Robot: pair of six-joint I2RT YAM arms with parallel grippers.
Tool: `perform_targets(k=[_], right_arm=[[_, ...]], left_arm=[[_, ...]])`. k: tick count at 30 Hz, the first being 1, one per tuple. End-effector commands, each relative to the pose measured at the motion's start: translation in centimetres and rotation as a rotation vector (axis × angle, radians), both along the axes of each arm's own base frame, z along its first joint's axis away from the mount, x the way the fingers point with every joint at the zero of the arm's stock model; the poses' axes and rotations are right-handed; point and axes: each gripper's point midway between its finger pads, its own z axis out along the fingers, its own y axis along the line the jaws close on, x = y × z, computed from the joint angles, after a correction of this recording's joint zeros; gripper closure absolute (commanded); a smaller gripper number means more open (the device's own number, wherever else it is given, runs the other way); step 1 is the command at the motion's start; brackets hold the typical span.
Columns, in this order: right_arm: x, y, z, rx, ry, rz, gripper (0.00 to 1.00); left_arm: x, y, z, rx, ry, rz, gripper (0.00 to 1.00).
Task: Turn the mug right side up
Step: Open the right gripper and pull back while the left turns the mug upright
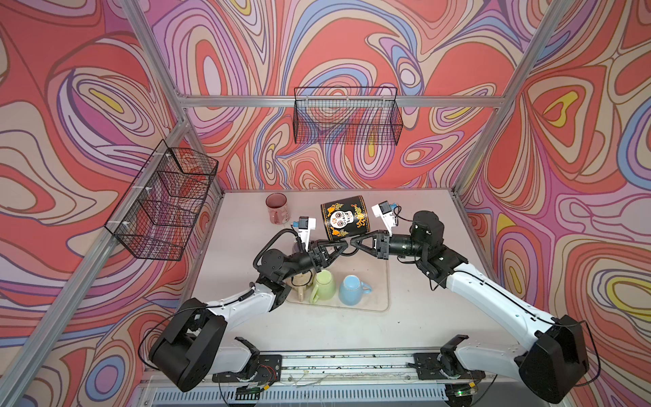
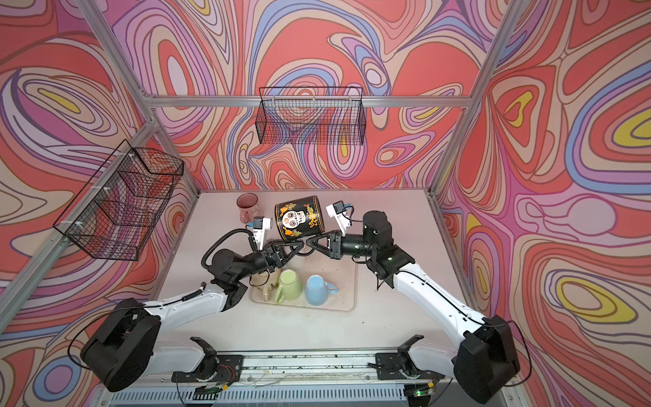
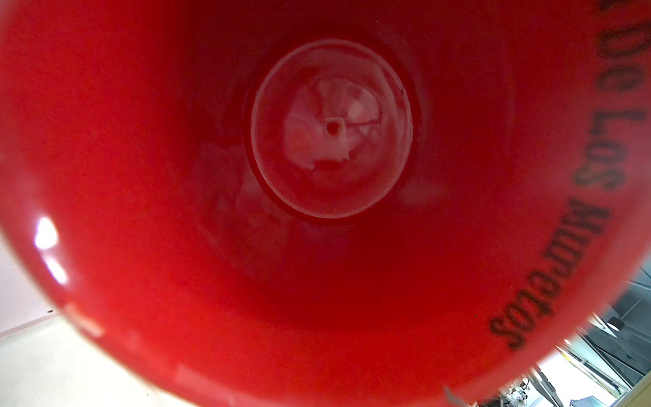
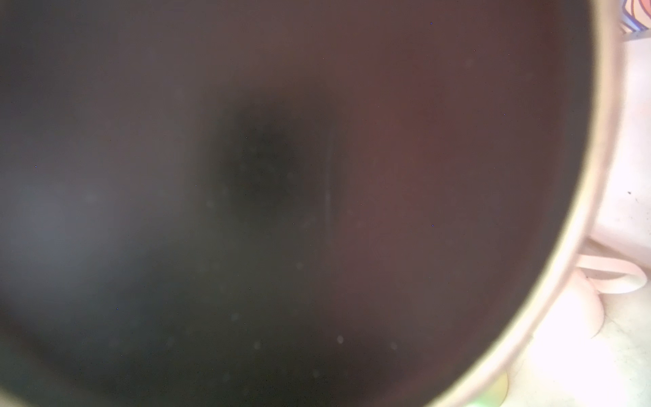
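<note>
The black mug point(image 1: 344, 219) is held tipped on its side well above the table point(image 1: 422, 317), its red inside facing left. Both grippers meet just under it. The right gripper point(image 1: 354, 242) is pinched tight on the black mug's handle. The left gripper point(image 1: 343, 245) is there too; it grips as well. A pink mug point(image 1: 277, 208) stands close behind on the left. A green mug point(image 1: 324, 286) and a blue mug point(image 1: 352, 289) sit on a mat point(image 1: 377, 282) in front.

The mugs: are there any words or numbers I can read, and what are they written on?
"De Los Muretos": black letters around the red inside of the black skull mug. The start is cut off at the picture's edge, and the last word's middle letters are blurry.
Pink mug: faint marks on its side, too small to read.
Nothing else can be read.
</note>
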Motion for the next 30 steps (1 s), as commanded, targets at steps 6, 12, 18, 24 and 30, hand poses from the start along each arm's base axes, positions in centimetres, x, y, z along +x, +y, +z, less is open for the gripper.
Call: perform_targets(k=[6,12,18,24,30], right_arm=[[-0.3,0.0,-1.2,-0.012,-0.075,-0.001,0.64],[0.7,-0.2,-3.4,-0.064,-0.054,-0.046,0.56],[1.2,-0.5,-5.4,-0.112,-0.037,-0.077,0.54],[1.6,-1.2,-6.2,-0.171,-0.057,-0.124,0.53],[2.5,-2.5,-7.0,-0.245,-0.077,-0.218,0.53]], left_arm=[[1.2,2.7,0.5,-0.056,-0.073,0.194,1.0],[2.4,2.9,-1.6,0.033,-0.029,0.264,1.0],[4.1,4.2,-3.1,0.14,0.013,0.369,1.0],[5.6,5.8,-3.9,0.24,0.053,0.468,1.0],[6.7,7.2,-2.8,0.344,0.049,0.546,1.0]])
